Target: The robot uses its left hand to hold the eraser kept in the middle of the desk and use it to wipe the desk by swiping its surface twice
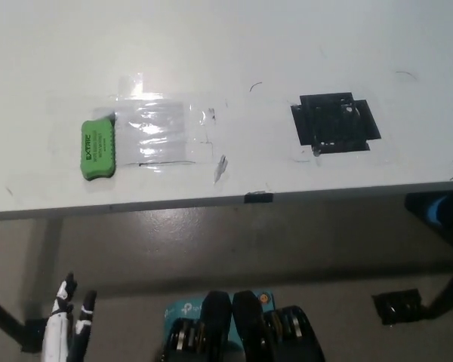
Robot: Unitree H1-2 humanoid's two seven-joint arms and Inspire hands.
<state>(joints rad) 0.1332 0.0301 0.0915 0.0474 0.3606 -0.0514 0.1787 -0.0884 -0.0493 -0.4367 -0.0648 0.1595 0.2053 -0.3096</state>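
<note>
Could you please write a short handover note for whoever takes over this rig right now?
Left hand: low at the lower left of the head view, below the desk edge, fingers apart, holding nothing. Right hand: not in view.
Green eraser: lies flat on the white desk, left part, beside a patch of clear tape, apart from the hand. A black tape patch sits further right.
Done: cannot tell from this picture whether any swipes were made; the eraser is not held.
Left: if wiping is still due, reach for the eraser, grasp it, swipe twice.
</note>
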